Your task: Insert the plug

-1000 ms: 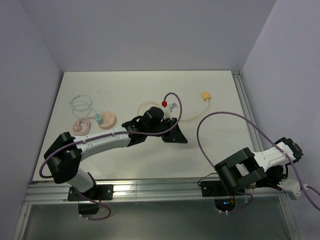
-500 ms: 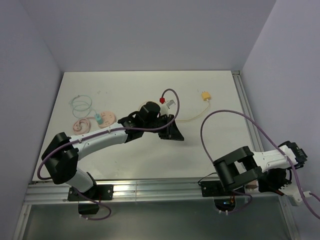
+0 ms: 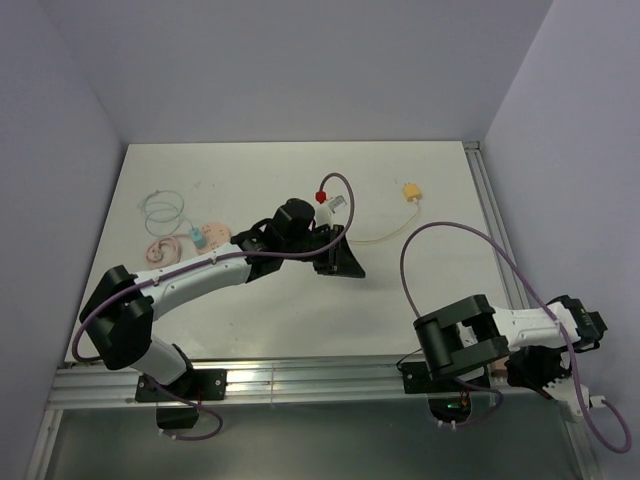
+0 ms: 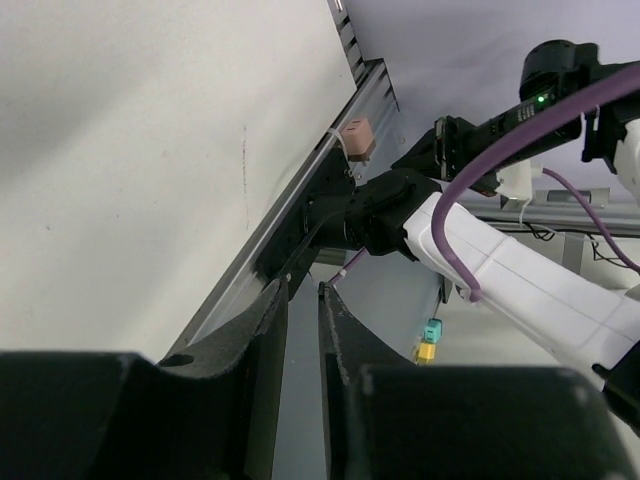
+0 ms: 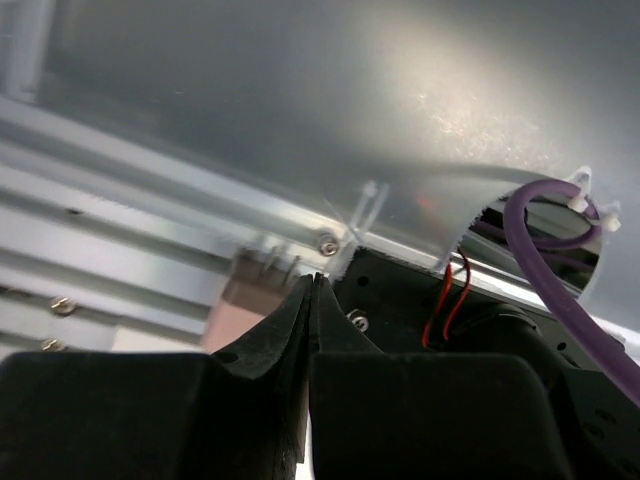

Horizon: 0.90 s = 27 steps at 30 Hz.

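A yellow plug (image 3: 410, 192) lies at the far right of the table, with a cream cable (image 3: 378, 238) running left from it. A red-tipped connector (image 3: 321, 196) and a clear socket piece (image 3: 338, 207) are fixed to my left arm at the wrist. My left gripper (image 3: 343, 260) hovers over the table centre. Its jaws stand a narrow gap apart with nothing between them (image 4: 301, 300), and it points at the near rail. My right gripper (image 3: 522, 367) is folded down by its base off the table's near right corner. It is shut and empty (image 5: 313, 282).
Two pink discs (image 3: 212, 238) and a teal wire loop (image 3: 162, 208) lie at the far left. An aluminium rail (image 3: 300, 375) runs along the near edge and carries a tan block (image 4: 357, 138). Purple arm cables (image 3: 430, 250) loop over the right side of the table.
My left gripper has shifted slightly toward the far side. My right arm has folded lower and further in toward its base.
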Available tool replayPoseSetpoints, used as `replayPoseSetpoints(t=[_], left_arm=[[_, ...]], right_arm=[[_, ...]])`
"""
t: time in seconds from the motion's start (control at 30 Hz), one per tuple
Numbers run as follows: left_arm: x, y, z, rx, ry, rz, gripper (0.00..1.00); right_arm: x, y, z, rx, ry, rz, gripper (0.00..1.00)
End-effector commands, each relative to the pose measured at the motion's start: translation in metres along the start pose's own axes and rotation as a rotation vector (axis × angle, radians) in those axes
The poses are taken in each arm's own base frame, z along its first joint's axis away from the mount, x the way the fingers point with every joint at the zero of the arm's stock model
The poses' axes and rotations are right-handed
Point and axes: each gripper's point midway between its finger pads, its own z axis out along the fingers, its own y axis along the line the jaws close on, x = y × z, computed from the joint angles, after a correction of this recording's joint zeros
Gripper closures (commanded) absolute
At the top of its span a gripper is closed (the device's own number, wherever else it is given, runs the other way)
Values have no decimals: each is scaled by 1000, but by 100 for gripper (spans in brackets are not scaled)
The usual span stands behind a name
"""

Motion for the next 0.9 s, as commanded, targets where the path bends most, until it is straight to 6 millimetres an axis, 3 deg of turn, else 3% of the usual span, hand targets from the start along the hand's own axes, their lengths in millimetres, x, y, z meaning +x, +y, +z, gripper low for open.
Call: replayPoseSetpoints(t=[0.0,0.13,0.33,0.47,0.73,0.87], left_arm=[[-12,-26,-18,70,-38,78,76],[-14,-27,-15,82,-39,82,74],[-12,-23,-7,100,-19,54,75],[-17,-27,-7,103,-30,61,75],[-17,-31,-5,128,-25,41,75],[-19,-34,-10,126,-41,50,75]], right_arm=[[-3,11,8,-15,-7,41,100],[-5,28,15,-101,-9,31,100],[-13,34,21,-115,-52,54,100],[0,38,35,-73,-11,9,100],[3,39,34,-120,-9,36,100],[22,41,35,-140,41,37,100]])
